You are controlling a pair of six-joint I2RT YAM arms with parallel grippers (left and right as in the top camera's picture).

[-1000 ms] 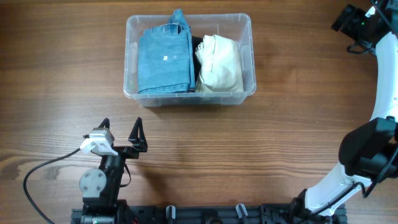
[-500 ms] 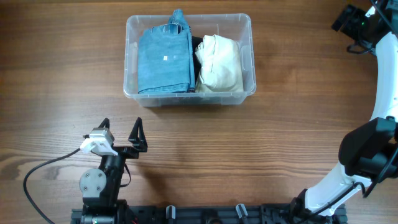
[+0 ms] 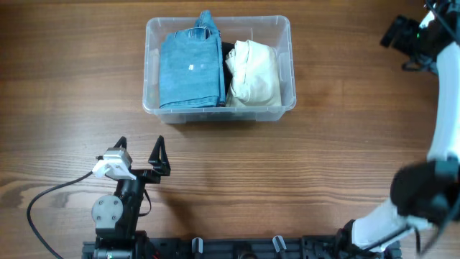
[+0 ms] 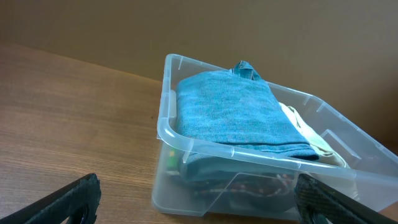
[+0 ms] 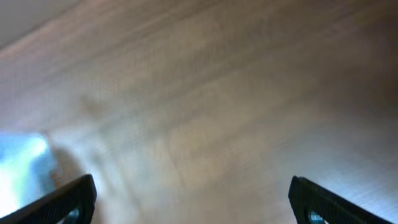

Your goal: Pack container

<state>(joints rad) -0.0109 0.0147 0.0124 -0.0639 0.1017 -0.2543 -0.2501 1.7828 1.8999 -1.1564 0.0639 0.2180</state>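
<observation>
- The container (image 3: 149, 66) stands on the wooden table (image 3: 309, 165). It is the landmark for every place named below.
- Inside the container, a folded blue denim piece (image 3: 189, 72) fills the left part. A cream garment (image 3: 253, 72) fills the right part, and a thin dark strip shows between them.
- No loose item shows on the table around the container, so the packing looks close to done. The step in hand reads as checking the load and standing clear.
- To do this well, look at the denim's tip at the container's far rim, which seems to rise to the edge. If it does stick up, press it down flat and do not drag the stack.
- Any reach back in should come from above the container, so that the thin clear wall is not pushed.
- The left gripper (image 3: 139, 144) sits in front of the container's near side, well apart from it. Its jaws are spread wide, holding and touching nothing.
- The right gripper (image 5: 193, 196) is off past the container's right end, well apart. Its wrist view is blurred, but the fingers stand wide and empty over bare wood.
</observation>
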